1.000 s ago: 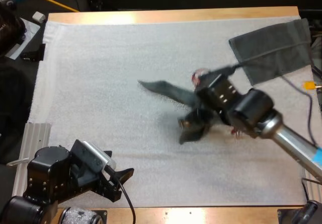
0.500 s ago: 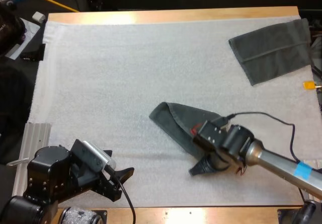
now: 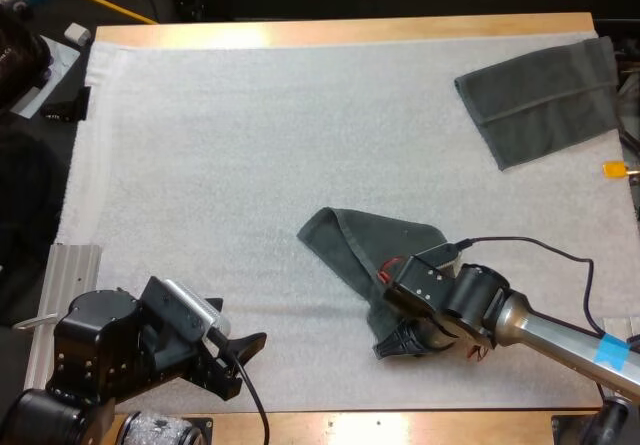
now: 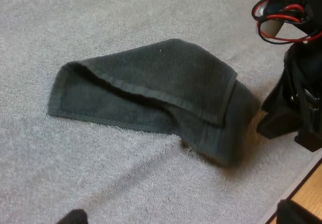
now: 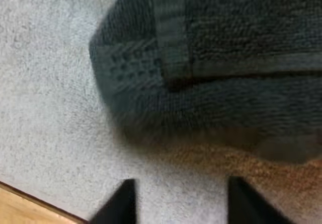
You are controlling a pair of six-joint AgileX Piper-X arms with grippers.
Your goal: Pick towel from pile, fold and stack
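A dark grey-green towel lies loosely doubled over on the white mat, near the middle and toward the front. My right gripper sits low at the towel's near end, open, its fingers pointing left. In the right wrist view the right gripper holds nothing, and the towel's hem lies just beyond its tips. My left gripper rests open at the front left, away from the towel. From the left wrist, the towel lies beside the right gripper.
A second towel, folded flat, lies at the far right corner of the mat. The wooden table edge runs close in front of the right gripper. A metal bracket sits at the mat's left side.
The right gripper carried the hanging towel toward the front, laid it on the mat and let go. It now sits slightly nearer the front edge. The left arm stayed still.
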